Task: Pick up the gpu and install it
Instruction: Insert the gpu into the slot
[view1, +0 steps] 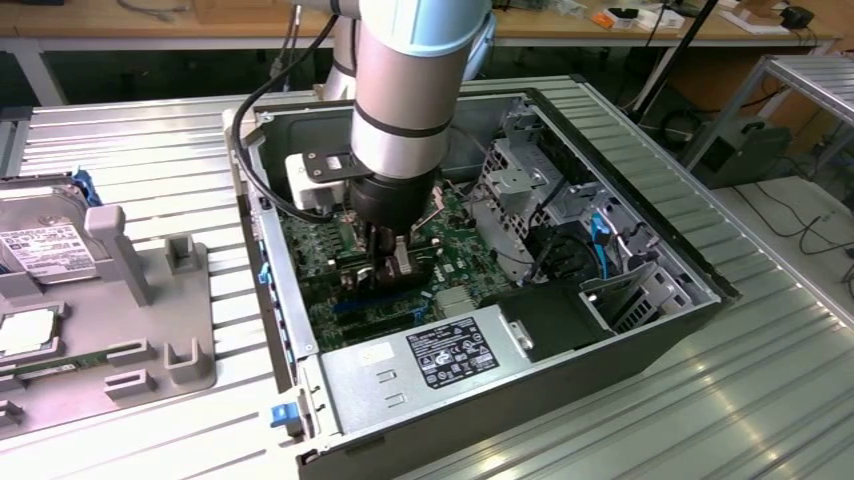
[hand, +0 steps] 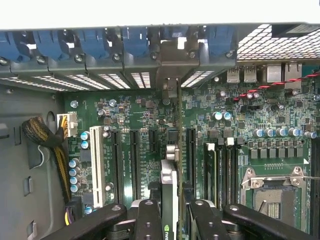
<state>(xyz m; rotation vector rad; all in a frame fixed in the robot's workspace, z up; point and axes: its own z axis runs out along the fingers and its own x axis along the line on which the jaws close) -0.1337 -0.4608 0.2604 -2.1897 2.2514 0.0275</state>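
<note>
A ribbed metal counter (view1: 747, 400) carries the whole setup, with wooden benches (view1: 160, 20) and cables in the room behind it. At the near left of the exterior view a grey parts tray (view1: 160, 330) sits on the counter, holding a silver hard drive (view1: 40, 250) with a white label and a narrow green memory stick (view1: 54, 365) along its near edge.

In the middle lies an open computer case (view1: 667, 250) on its side. Its nearest part is the grey power supply (view1: 427, 365) with a black label. Beyond that the green motherboard (view1: 320, 300) fills the floor of the case, and a metal drive cage (view1: 527, 190) stands to the right of it.

The arm (view1: 407, 90) comes down from the far side into the case, over the motherboard. The gripper (view1: 387, 262) has its fingers (hand: 150, 220) pinching the gpu (hand: 169, 197), which stands on edge between them. In the wrist view the card runs as a thin line away from the fingers, in line with one of the long black expansion slots (hand: 135, 160) and lying among them, and its metal bracket (hand: 167, 75) reaches the far row of blue slot clips (hand: 135, 42) at the back wall of the case. Whether the card is fully seated in the slot cannot be told. An empty processor socket (hand: 272, 192) lies to one side of the slots.
</note>
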